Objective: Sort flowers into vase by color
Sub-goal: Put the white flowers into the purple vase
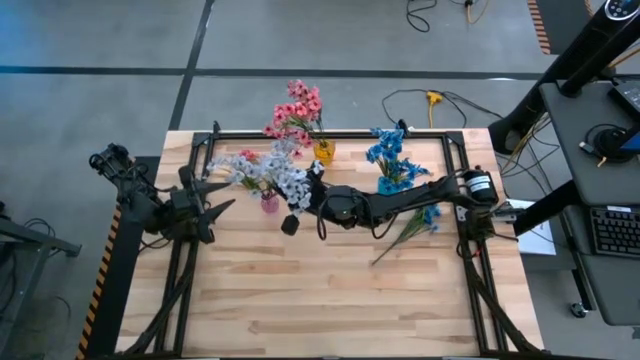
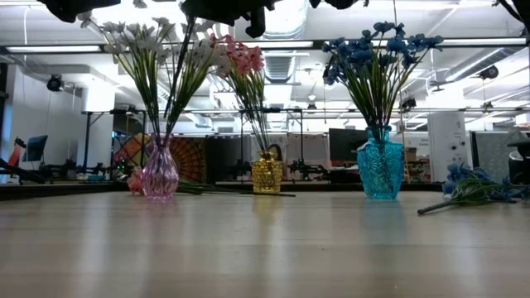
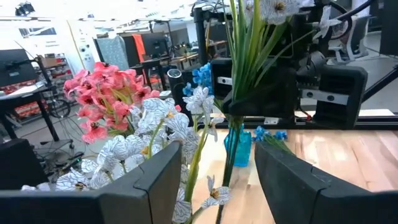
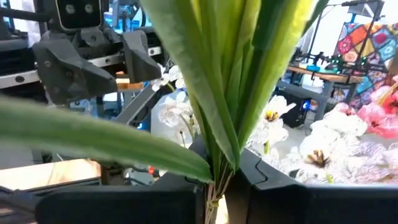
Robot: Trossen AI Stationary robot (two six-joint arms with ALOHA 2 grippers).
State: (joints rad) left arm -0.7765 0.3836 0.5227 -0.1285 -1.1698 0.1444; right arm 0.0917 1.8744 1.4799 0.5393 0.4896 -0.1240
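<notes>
Wooden table — right gripper clamped on white sprig at 3 o'clock of pink vase; lower stem straight in — left gripper apart, waiting.

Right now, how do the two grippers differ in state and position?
The right gripper is shut on a white flower sprig, its stem and leaves pinched between the fingers; the left gripper is open and holds nothing. The right gripper is over the white bouquet by the pink vase, mid-table; the left gripper waits near the table's left edge, facing that bouquet. Both are dark two-finger grippers.
</notes>
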